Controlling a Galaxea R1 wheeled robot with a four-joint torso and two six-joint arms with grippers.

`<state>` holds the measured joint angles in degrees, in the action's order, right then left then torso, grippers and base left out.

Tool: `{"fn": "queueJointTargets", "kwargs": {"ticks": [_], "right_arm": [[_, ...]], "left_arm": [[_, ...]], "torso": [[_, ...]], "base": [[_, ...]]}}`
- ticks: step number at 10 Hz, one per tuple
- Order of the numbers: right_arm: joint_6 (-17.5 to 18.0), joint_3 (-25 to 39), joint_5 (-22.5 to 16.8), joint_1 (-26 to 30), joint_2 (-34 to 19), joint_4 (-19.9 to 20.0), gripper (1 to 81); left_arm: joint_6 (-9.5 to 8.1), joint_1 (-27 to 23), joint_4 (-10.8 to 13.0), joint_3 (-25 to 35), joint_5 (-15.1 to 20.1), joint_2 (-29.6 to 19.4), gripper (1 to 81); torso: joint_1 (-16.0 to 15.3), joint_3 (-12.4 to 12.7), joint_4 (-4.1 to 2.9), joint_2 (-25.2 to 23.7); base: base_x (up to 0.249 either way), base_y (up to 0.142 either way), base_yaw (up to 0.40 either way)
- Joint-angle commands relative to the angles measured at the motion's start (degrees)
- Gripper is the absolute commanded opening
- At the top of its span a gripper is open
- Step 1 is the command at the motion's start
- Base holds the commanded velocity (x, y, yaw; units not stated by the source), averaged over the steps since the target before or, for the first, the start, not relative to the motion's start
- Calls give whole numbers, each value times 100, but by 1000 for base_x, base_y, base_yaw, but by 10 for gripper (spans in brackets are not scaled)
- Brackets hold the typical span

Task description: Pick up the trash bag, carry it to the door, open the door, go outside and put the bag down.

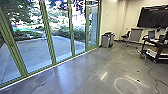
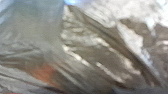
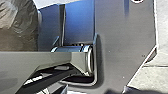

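Trash bag of crinkled, see-through grey-brown plastic bunches right up against the left wrist view, creased and shiny, with an orange-red patch among its folds; I can't tell whether the left gripper is spread or pinching it. In the right wrist view, the bag shows beside the robot's wide dark plate, and the state of the right gripper I can't make out either. From the head view, a tall green-framed glass wall runs along the robot's left, with a pale paved yard and greenery outside. Across the smooth grey floor stand grey bins, a light-backed chair and a black cart, near a large black wall screen.
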<state>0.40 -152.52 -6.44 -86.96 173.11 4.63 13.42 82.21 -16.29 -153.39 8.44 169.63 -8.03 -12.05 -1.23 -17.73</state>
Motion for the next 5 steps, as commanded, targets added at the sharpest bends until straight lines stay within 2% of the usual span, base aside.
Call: {"fn": "queueJointTargets", "kwargs": {"ticks": [1, 5], "right_arm": [[-5, 21, -385, 253, -2, -6, 811], [-5, 21, -385, 253, -10, -6, 811]], "left_arm": [[29, -289, 29, 2, 378, -34, 10], [29, -289, 29, 2, 378, -34, 10]], "torso": [[0, 0, 0, 0], [2, 0, 0, -2]], "base": [[144, -71, 0], [144, -71, 0]]}}
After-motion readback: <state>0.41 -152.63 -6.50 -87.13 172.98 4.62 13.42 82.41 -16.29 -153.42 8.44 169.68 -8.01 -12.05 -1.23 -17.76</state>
